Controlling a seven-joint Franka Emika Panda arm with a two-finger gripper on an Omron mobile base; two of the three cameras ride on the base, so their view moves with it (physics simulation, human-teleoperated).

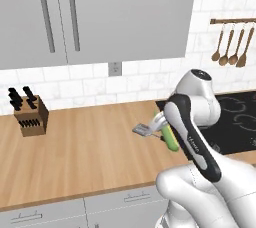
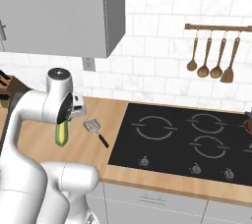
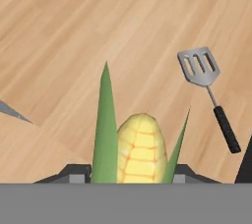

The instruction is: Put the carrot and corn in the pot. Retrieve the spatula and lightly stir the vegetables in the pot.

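The corn (image 3: 140,149), a yellow cob with green husk leaves, is held in my gripper (image 3: 133,175), whose jaws are shut on it. It hangs above the wooden counter (image 1: 80,147), husk end down, in the left base view (image 1: 171,137) and the right base view (image 2: 61,133). The spatula (image 3: 199,66), with a slotted grey blade and black handle, lies flat on the counter just beyond the corn, near the cooktop's left edge (image 1: 142,130) (image 2: 91,126). At the right edge of the right base view a sliver of a round vessel (image 2: 248,120) with something red in it shows; whether it is the pot I cannot tell.
The black cooktop (image 2: 187,139) lies right of the spatula. A knife block (image 1: 31,117) stands at the counter's far left. Brown wooden spoons and a spatula (image 2: 211,61) hang on a wall rail. Upper cabinets (image 1: 100,12) overhang the counter.
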